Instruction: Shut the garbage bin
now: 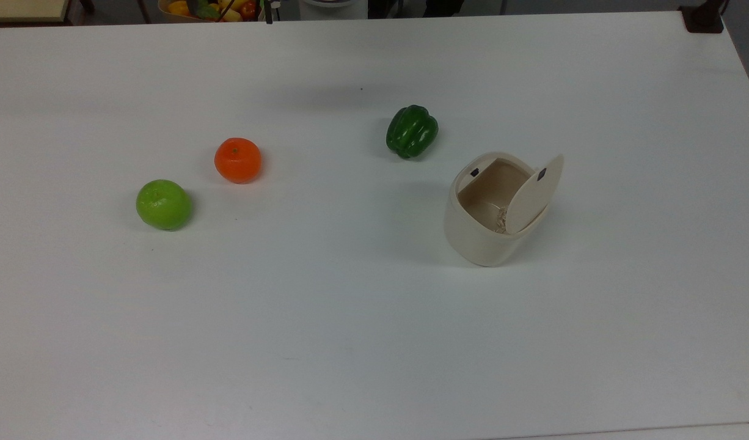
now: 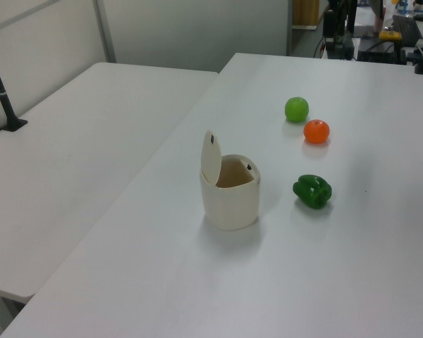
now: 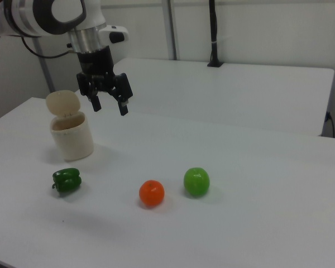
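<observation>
**A:** Cream plastic, thin-walled. In the top view the garbage bin (image 1: 479, 229) stands upright on the white counter (image 1: 350, 318) with its lid (image 1: 533, 192) swung up on the hinge. A green pepper (image 1: 412, 131) lies near it, and an orange (image 1: 237, 160) and a green apple (image 1: 164, 205) sit well apart toward the top view's left. How do you think it handles?

**B:** Light and stiff, I'd judge, and smooth enough to skid across the counter if shoved sideways. No grip is needed; a push on the raised lid's upper edge, down toward the opening, should do it. The hinge looks like the weak part, so go gently.

**A:** The left view agrees: garbage bin (image 2: 230, 201) upright, lid (image 2: 211, 158) standing nearly vertical on the side toward the left view's left, a small dark mark near its top.

**B:** And the right view gives the arm. The tool (image 3: 108, 106) hangs above the counter, pointing down, fingers (image 3: 123, 107) spread apart with nothing between them.

**A:** Where is the garbage bin (image 3: 72, 135) from there?

**B:** Below the tool and off to the right view's left, well away and not touching. The lid (image 3: 62, 104) sits well below the level of the tool, off to the side. The pepper (image 3: 66, 180) lies lower, in front of the bin.
</observation>
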